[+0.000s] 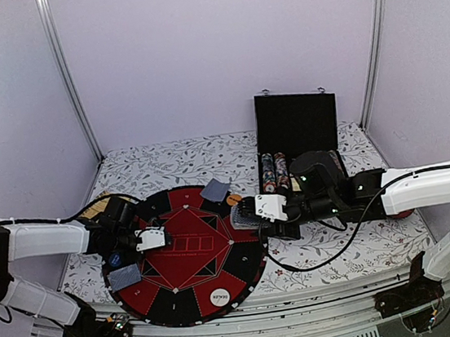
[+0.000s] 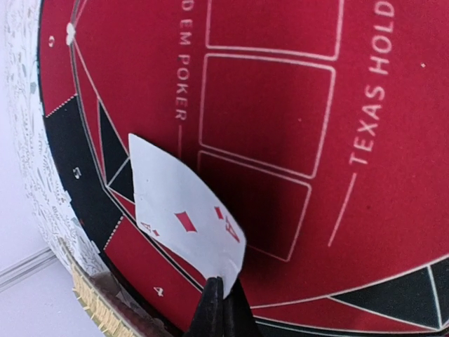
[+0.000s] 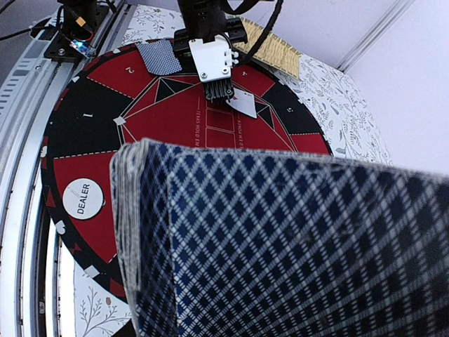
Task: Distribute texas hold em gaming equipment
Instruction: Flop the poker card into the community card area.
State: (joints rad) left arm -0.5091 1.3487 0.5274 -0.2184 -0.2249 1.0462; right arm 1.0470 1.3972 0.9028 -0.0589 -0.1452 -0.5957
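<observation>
The ace of diamonds (image 2: 186, 217) hung over the red centre of the round poker mat (image 2: 393, 232), pinched by one corner in my left tool (image 2: 223, 305), which was clenched on it. My right tool (image 1: 245, 215) grasped the deck of cards (image 3: 280, 239) at the mat's right edge. The DEALER disc (image 3: 83, 199) lay on the mat's near rim. One face-down card (image 1: 124, 277) lay at its left rim, a second face-down card (image 1: 215, 190) at its far rim. The mat rested on the desk (image 1: 342, 253).
</observation>
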